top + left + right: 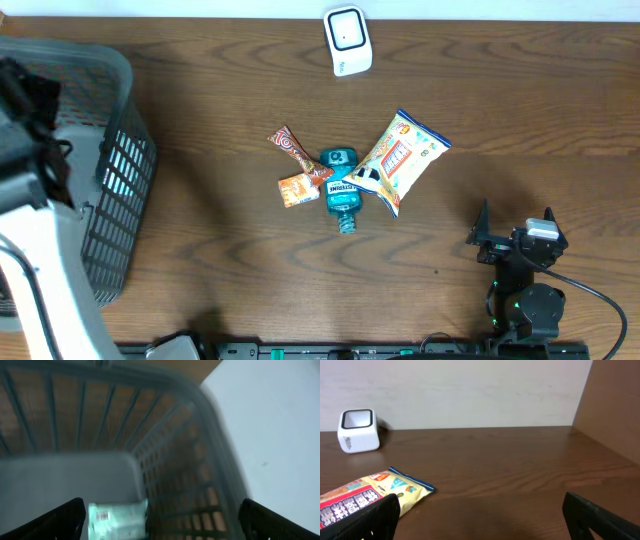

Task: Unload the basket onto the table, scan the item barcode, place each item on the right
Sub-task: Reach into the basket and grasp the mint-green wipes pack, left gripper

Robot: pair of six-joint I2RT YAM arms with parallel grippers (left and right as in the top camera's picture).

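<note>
The white barcode scanner (pixel 347 40) stands at the back of the table, also seen far left in the right wrist view (pixel 358 430). A pale teal packet (pixel 117 517) with a barcode on it lies on the floor of the grey basket (pixel 165 450). My left gripper (pixel 162 527) hangs open above it, over the basket, holding nothing. My right gripper (pixel 482 522) is open and empty, low over the table at the front right (pixel 510 238). It points toward the back of the table, to the right of the yellow snack bag (pixel 370 497).
The basket (pixel 125 160) fills the left edge, with my left arm (pixel 30 110) over it. Mid-table lie the snack bag (pixel 400 160), a teal bottle (pixel 342 190), a brown wrapper (pixel 295 150) and a small orange pack (pixel 298 188).
</note>
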